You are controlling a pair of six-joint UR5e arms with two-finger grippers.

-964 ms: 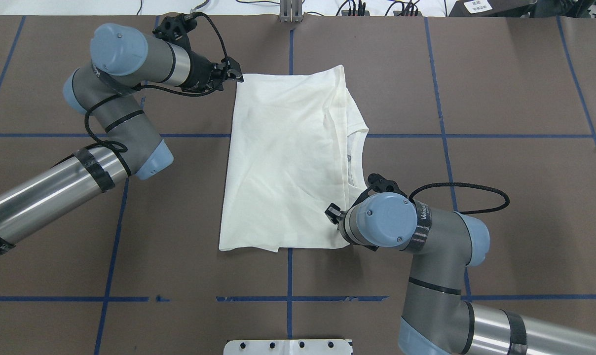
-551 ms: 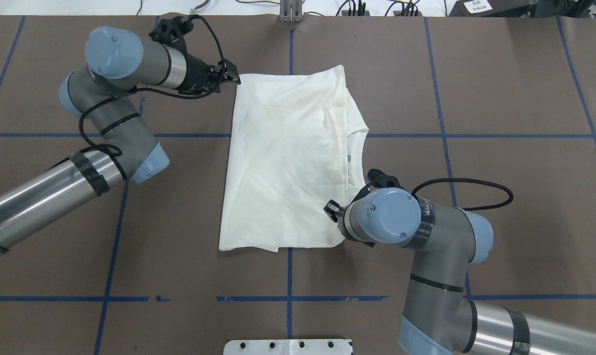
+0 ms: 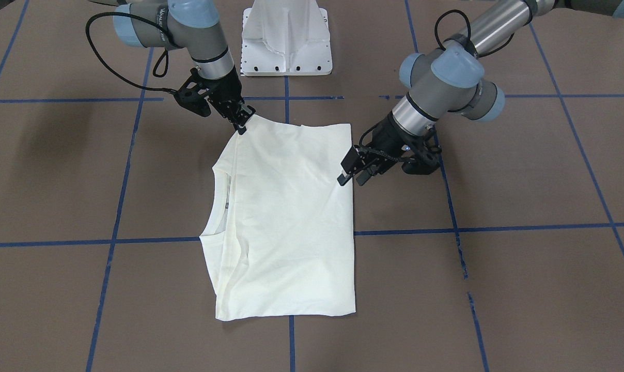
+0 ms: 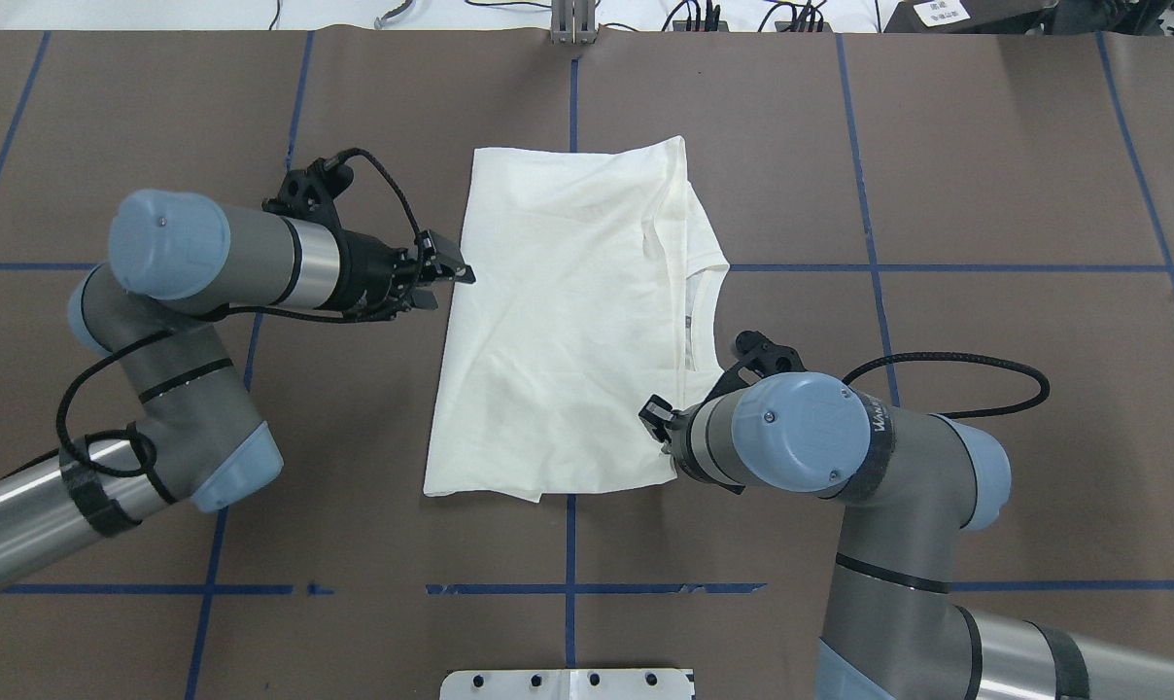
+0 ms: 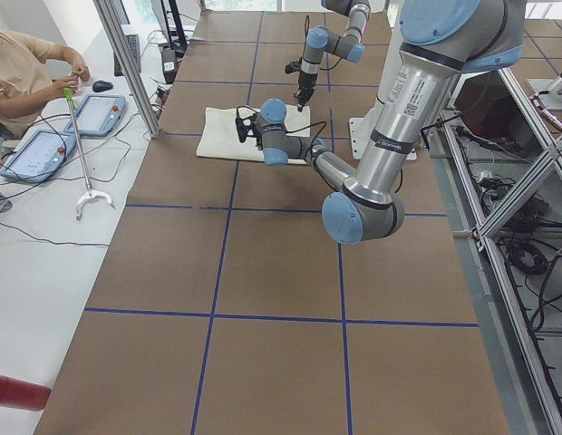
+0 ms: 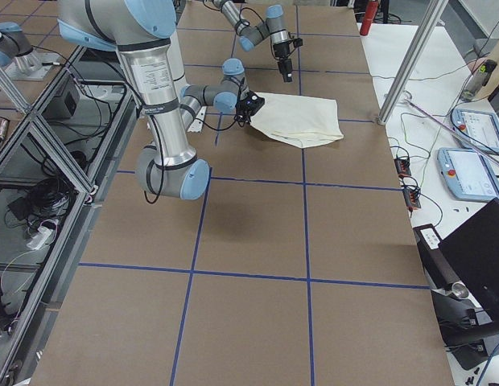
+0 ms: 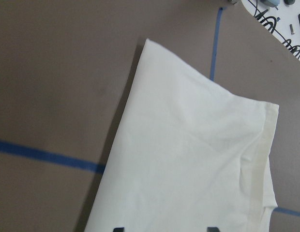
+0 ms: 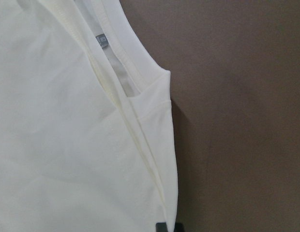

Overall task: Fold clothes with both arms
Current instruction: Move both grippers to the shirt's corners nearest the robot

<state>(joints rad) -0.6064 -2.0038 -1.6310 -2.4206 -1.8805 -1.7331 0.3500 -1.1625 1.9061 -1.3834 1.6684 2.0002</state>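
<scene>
Overhead exterior view, nearest the robot first. The right gripper [image 3: 241, 123] is at the near right corner of the T-shirt [image 4: 558, 321], on the shoulder side next to the collar [image 4: 706, 316]. Its wrist view shows the fingertips [image 8: 162, 227] almost together on the cloth edge. The front-facing view shows that corner drawn up to a peak at the tips. Judgement: clenched on the shirt.

Farther out, the left gripper [image 4: 454, 273] is over the opposite long edge, roughly midway along it. Its wrist view shows the fingers [image 7: 118, 228] spread wide over the cloth, so it is released. The tips do not touch the fabric.

The shirt lies folded to a rectangle, plain side up, on the brown table [image 4: 985, 194]. Its long axis runs straight away from the robot, with the collar toward the robot's right. The far short edge lies flat and free.

Governing relation: the grippers are on opposite long edges but not level with each other. The free near left corner [image 4: 430, 491] lies toward the robot from the open left gripper. An end-over-end fold would probably need a grip there first.
</scene>
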